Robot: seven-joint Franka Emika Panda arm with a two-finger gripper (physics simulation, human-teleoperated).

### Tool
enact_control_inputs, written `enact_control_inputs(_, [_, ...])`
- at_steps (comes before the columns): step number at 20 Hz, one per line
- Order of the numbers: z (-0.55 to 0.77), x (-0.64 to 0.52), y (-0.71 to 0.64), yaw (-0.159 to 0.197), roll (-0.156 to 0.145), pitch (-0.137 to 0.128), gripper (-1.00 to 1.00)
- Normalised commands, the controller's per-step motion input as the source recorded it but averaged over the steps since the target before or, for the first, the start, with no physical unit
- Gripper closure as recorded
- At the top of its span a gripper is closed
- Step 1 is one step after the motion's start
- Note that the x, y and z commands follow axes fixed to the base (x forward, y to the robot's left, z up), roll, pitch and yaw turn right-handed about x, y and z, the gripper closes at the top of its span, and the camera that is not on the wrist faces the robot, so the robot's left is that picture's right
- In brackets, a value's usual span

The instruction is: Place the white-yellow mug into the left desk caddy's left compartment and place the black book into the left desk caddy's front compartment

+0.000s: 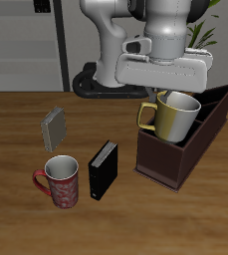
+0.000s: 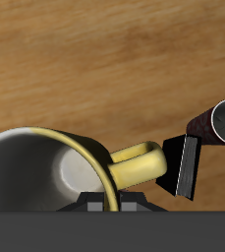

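two mugs, two books, one caddy

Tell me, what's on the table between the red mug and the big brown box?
The black book stands between the red mug and the left desk caddy, seen in the exterior view.

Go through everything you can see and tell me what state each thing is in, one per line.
white-yellow mug: lifted, tilted, at the caddy's near edge, not yet released.
tool: shut on the mug's rim.
black book: standing upright on the table, untouched.
left desk caddy: resting on the table; its inside is mostly hidden.
red mug: upright on the table.
grey book: on the table, standing upright.
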Motion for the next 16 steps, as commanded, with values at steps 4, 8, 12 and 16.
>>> enact_control_inputs(4, [0.49,-0.62,-0.21,0.024,0.032,-0.082,1.00])
enact_control_inputs(8, [0.33,-0.77,-0.13,-0.008,0.060,-0.033,1.00])
enact_control_inputs(12, [0.07,-0.59,0.00,0.020,0.045,-0.002,1.00])
enact_control_inputs(16, [-0.14,-0.57,0.12,0.047,0.067,0.023,1.00])
